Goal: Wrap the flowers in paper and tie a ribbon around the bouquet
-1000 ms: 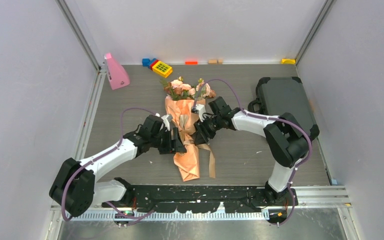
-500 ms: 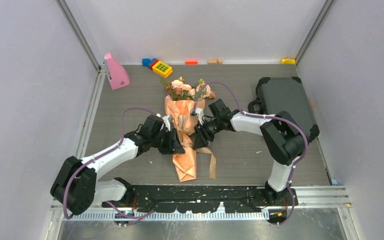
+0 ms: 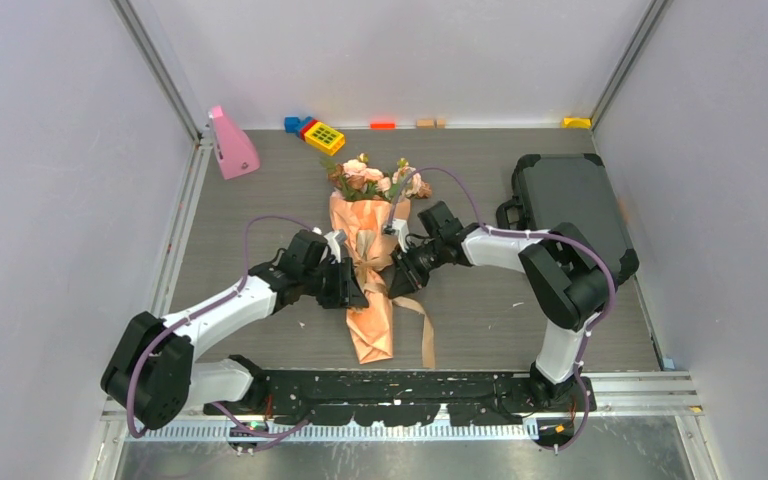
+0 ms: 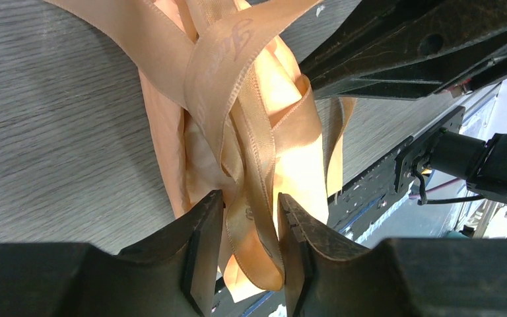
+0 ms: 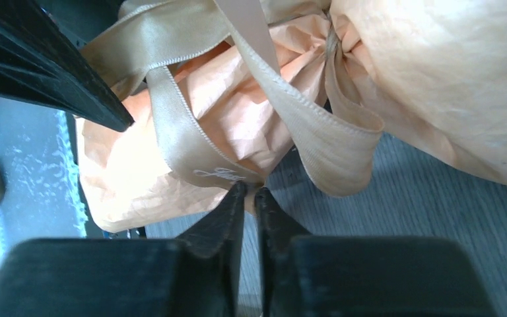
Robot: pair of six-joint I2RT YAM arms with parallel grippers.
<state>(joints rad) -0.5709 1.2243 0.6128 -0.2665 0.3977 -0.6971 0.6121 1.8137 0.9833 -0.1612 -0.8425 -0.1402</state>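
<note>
The bouquet lies lengthwise mid-table: pink flowers at the far end, the peach paper cone tapering toward me. The tan ribbon is knotted round the cone's waist, one tail trailing to the right. My left gripper is at the cone's left side. In the left wrist view its jaws stand apart around a ribbon loop. My right gripper is at the cone's right side. In the right wrist view it is almost closed, pinching the edge of a ribbon loop against the paper.
A black case lies at the right. A pink wedge-shaped object stands at the back left, a yellow toy block near it. Small coloured blocks line the back wall. Both arms' fingers nearly meet at the knot.
Both grippers have narrowed their jaws at the knot. The right one has closed onto the ribbon and edged toward me. The ribbon tail shifted slightly.
</note>
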